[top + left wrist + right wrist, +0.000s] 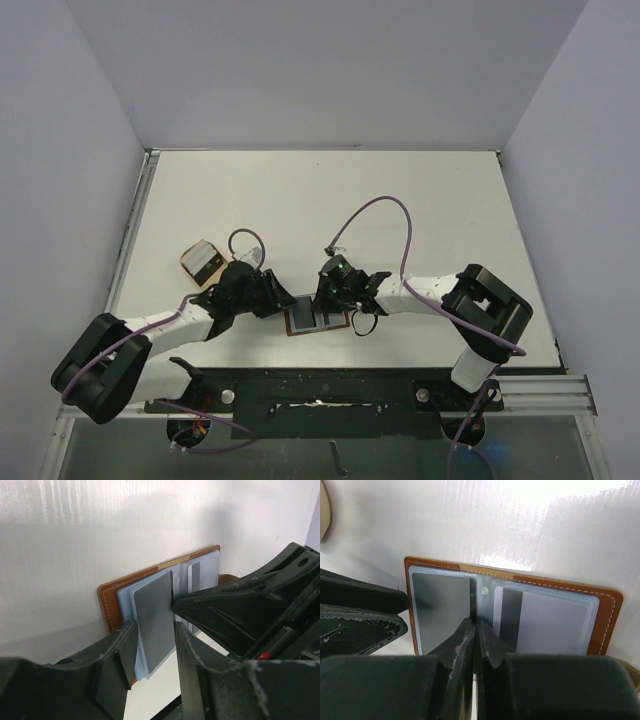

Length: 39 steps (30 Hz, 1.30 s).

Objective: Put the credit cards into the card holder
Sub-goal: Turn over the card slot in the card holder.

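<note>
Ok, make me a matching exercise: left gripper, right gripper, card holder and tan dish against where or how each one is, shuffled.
1 left gripper
2 right gripper
3 card holder
4 tan dish

A lying open on the table
B fingers shut, tips at the holder's middle
C set apart, far left of the holder
D fingers flanking the grey card

Pairs: 1-D, 2-B, 3-A, 4-C.
</note>
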Tool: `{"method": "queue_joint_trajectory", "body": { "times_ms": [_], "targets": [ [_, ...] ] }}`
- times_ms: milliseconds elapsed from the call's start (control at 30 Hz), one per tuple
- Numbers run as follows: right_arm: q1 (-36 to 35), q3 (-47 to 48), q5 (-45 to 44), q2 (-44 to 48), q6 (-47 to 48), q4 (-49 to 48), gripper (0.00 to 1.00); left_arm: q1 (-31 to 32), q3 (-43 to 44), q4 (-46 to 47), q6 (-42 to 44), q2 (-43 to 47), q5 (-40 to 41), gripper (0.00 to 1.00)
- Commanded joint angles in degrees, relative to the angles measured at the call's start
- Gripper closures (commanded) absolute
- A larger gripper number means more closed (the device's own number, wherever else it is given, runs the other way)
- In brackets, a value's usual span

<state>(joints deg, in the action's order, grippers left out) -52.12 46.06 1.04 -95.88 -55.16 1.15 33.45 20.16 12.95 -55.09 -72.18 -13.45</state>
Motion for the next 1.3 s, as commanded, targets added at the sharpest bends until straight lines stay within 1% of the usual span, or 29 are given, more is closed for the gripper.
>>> {"method": "queue_joint_trajectory", "body": {
  "times_ms": [0,233,433,633,733,867,1000,1033,1100,1267],
  "targets": [
    [-0.68,-1.97,-1.31,-0.54,0.22,2.51,1.0,0.3,-0.53,4.49,-0.32,-0.65,0.89,0.65],
    [-0.69,-1.58,-1.39,-0.56,0.2,2.46,1.0,0.3,-0.39,6.9,-0.76,-2.63,0.31,0.65],
    [-0.64,-2.61,-1.6,-0.06,-0.03,2.24,1.0,0.39,-0.76,8.51,-1.59,-2.51,-0.69,0.66],
    [-0.78,-2.55,-1.17,-0.54,-0.21,1.54,0.99,0.68,0.14,6.97,-1.45,-0.6,-1.12,0.71],
    [-0.87,-2.44,-1.09,-0.45,0.02,1.48,0.97,0.77,1.08,5.13,-0.82,0.37,-1.13,0.73],
    [-0.84,-1.46,-1.32,0.42,0.93,2.37,0.91,0.8,3.11,1.24,0.86,0.96,-0.78,0.79],
    [-0.88,-0.1,-1.43,2.52,2.07,3.66,0.81,0.81,5.25,-3.04,3.42,1.08,0.17,0.9],
    [-0.88,0.12,-1.47,3.45,2.38,3.95,0.78,0.76,5.62,-3.89,3.9,0.96,0.26,0.94],
    [-0.85,0.41,-1.53,4.94,2.94,4.67,0.75,0.81,6.25,-4.51,4.4,0.55,0.2,0.99],
    [-0.74,0.26,-2.9,9.0,4.22,7.56,0.68,0.76,9.07,-6.74,6.12,-1.08,0.2,1.0]
  ]
}}
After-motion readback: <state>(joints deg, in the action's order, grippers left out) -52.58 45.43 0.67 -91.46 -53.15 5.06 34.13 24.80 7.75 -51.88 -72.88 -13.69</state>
